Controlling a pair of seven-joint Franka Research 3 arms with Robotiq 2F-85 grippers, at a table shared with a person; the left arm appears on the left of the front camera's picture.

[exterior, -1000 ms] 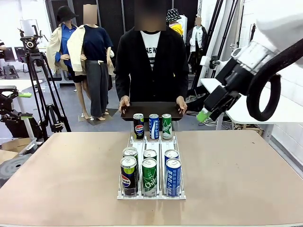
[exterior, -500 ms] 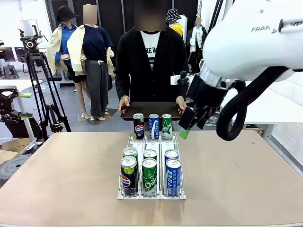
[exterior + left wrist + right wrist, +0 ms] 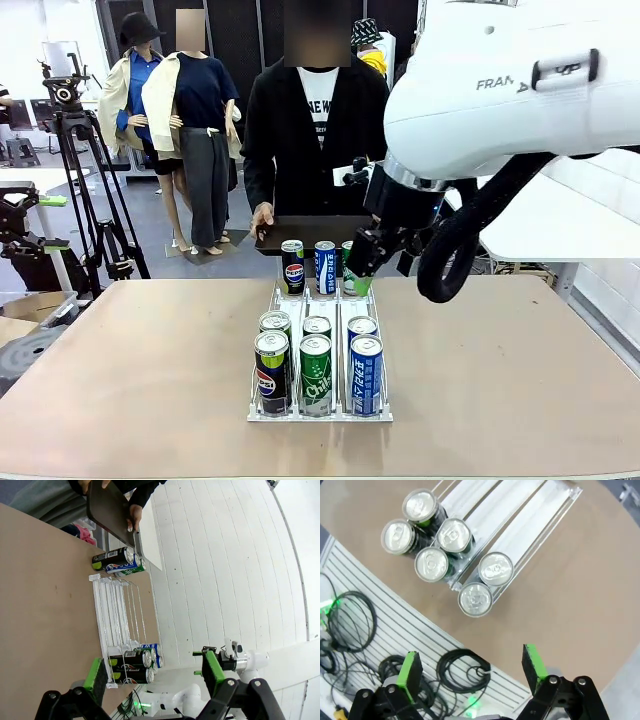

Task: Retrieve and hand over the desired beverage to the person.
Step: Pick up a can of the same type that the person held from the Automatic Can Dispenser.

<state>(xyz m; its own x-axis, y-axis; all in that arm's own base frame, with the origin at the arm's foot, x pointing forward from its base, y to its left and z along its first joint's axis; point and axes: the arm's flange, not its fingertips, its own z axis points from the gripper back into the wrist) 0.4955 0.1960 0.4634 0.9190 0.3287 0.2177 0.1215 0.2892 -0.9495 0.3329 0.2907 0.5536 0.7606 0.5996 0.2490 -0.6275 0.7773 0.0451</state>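
Note:
A white wire rack (image 3: 320,414) in the middle of the table holds drink cans. Its far row has a black Pepsi can (image 3: 291,267), a blue can (image 3: 325,266) and a green can (image 3: 347,262). Six more cans (image 3: 437,545) stand at the near end. I cannot tell which can is the desired beverage. My right gripper (image 3: 358,272) hangs open high above the table, near the rack's near end, with nothing between its fingers. My left gripper (image 3: 155,672) is open and empty, off to the side of the rack (image 3: 112,615). The person (image 3: 318,130) stands at the far edge holding a black tray (image 3: 305,232).
The big white right arm (image 3: 500,90) crosses the upper right of the front view and hides the person's other hand. A camera tripod (image 3: 75,160) stands at far left. Cables (image 3: 350,625) lie on a ribbed surface beside the table's near edge. Bare tabletop (image 3: 130,360) flanks the rack.
My right arm has swung in from the right towards the middle and down, bringing its open gripper closer to the rack. The cans and tray have not moved.

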